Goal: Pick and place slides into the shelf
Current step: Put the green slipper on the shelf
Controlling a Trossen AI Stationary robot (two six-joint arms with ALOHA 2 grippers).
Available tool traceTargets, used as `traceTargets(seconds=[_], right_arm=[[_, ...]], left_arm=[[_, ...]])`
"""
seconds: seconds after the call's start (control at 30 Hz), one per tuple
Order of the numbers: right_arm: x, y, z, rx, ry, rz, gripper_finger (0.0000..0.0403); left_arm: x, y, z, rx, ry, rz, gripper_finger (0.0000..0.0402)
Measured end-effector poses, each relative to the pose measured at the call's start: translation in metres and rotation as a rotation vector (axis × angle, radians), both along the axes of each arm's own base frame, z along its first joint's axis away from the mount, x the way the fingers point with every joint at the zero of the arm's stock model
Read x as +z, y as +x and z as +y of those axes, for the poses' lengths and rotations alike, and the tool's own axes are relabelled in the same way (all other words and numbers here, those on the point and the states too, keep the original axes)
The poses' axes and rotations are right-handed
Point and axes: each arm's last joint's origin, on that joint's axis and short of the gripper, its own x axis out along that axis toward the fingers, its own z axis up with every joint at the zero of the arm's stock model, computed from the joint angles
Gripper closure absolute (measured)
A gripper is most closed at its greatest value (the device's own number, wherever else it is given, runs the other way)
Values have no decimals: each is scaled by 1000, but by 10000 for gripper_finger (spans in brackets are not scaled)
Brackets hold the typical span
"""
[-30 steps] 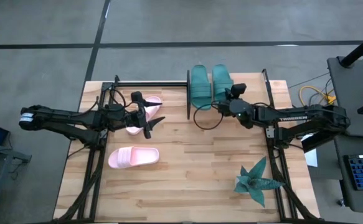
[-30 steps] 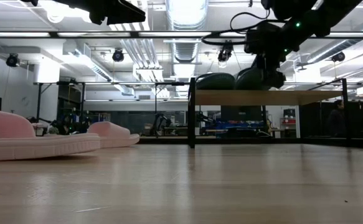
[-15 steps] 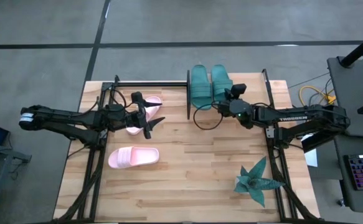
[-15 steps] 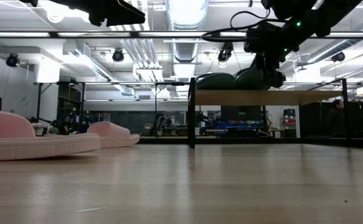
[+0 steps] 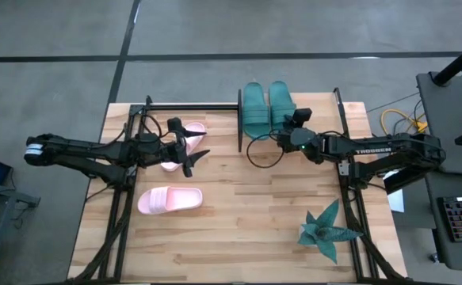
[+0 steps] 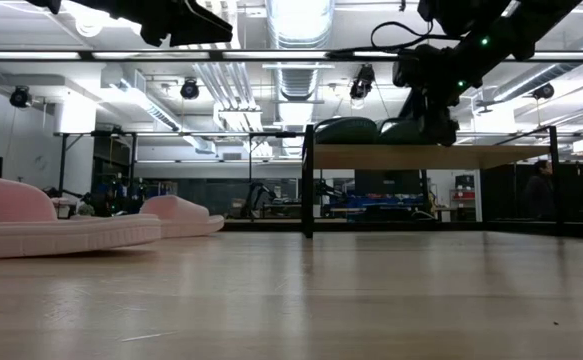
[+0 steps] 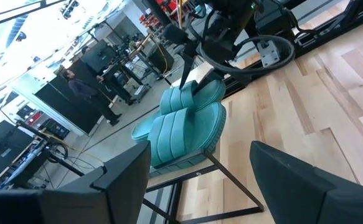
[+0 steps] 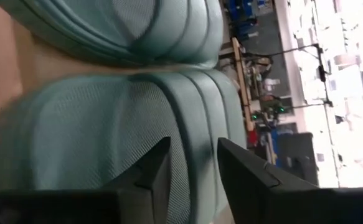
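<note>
Right hand [image 5: 288,127] now parted, drawn back slightly from dark teal ribbed foam slides [image 5: 254,109] on small light-wood shelf [image 6: 426,156], left hand [image 5: 189,143] wide over counter's left side

two dark jointed arms, looped black cables, white trossen lettering on the right arm [image 5: 373,150], green indicator light.

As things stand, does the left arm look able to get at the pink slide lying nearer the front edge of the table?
Probably yes. The left end effector hovers open just behind that pink slide, with only bare tabletop between them.
</note>
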Motion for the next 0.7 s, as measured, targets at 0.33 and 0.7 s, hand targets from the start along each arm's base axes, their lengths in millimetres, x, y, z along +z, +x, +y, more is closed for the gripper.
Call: traceTargets(seconds=[0.33,0.7], right_arm=[[11,4,0,-17,57,-93,266],[32,4,3,5,266,-126,268]], left_arm=[[-5,0,0,0,0,16,143],[-14,-1,1,20,3,40,143]])
